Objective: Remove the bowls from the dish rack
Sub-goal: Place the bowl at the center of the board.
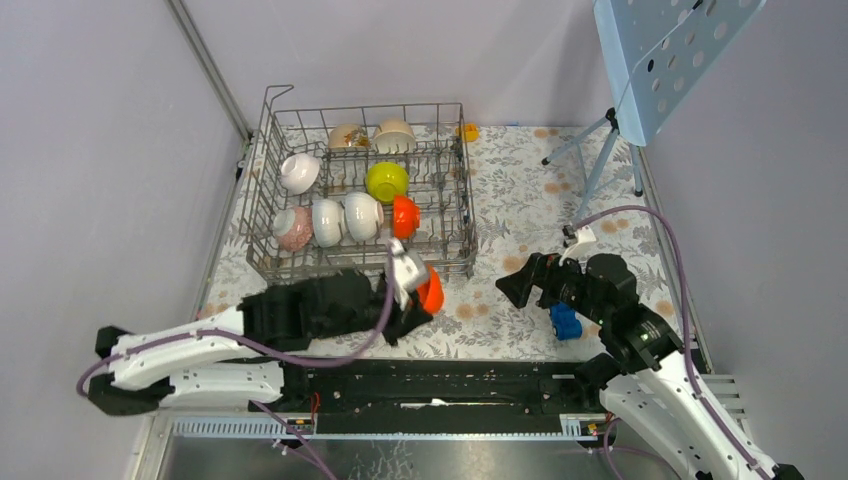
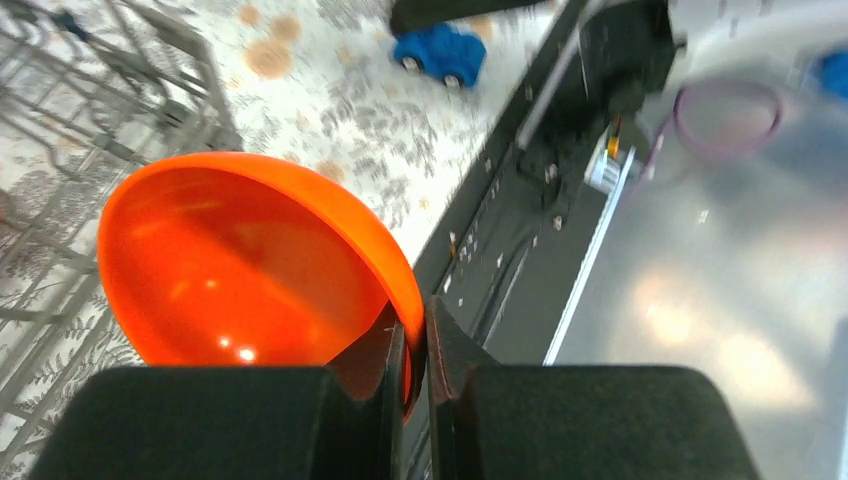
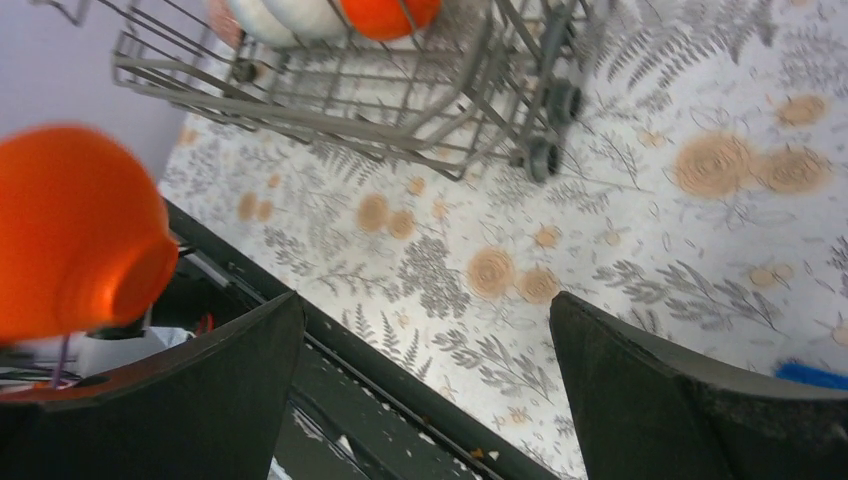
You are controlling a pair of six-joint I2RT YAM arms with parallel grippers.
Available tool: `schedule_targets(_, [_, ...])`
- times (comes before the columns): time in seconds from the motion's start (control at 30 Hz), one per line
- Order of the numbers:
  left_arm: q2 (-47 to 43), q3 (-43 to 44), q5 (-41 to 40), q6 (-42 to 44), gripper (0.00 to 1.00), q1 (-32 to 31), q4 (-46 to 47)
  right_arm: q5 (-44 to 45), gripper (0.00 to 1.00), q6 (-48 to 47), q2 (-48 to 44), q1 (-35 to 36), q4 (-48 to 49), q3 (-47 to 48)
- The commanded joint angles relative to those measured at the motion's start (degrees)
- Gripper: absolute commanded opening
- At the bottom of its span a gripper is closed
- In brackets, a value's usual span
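My left gripper [image 1: 425, 297] is shut on the rim of an orange-red bowl [image 1: 431, 289] and holds it just in front of the dish rack [image 1: 268, 210]. In the left wrist view the bowl [image 2: 240, 270] fills much of the left half, its rim pinched in the gripper [image 2: 418, 345]. It also shows in the right wrist view [image 3: 70, 230]. Several bowls stand in the rack: another orange-red [image 1: 404, 215], yellow-green [image 1: 387, 181], white [image 1: 362, 215], pink-speckled [image 1: 293, 228], beige [image 1: 395, 135]. My right gripper [image 1: 515, 287] is open and empty above the mat, right of the rack; its fingers [image 3: 640, 390] stand wide apart.
A small blue toy car [image 1: 565, 320] lies on the floral mat under my right arm, also in the left wrist view [image 2: 440, 52]. A blue perforated panel on a tripod [image 1: 660, 50] stands at the back right. A small yellow object [image 1: 468, 131] lies just right of the rack, near its back corner.
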Motion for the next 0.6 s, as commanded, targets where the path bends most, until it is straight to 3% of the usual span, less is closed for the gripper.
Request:
schedule_targets(0.0, [2.9,-0.5,-16.8,5.2,0.00,-13.9,-1.5,1.4,1.00,-3.0,2.1,-0.3,-4.6,1.8])
schedule_targets(0.27, [8.1,-6.2,-29.4,11.2,0.00,-27.0,0.1,-4.2,0.94,-4.5,6.4,-0.2,-9.2,7.8])
schedule_targets(0.47, [3.9,-15.2,-26.9,17.2,0.00,-27.4,7.8,-10.8,0.89,-3.0,11.5,0.0,-8.0,9.5])
schedule_targets(0.57, [0.8,-17.9,-24.3,19.7,0.00,-27.4,10.3,-9.5,0.85,-2.7,14.7,3.8,-8.8,11.9])
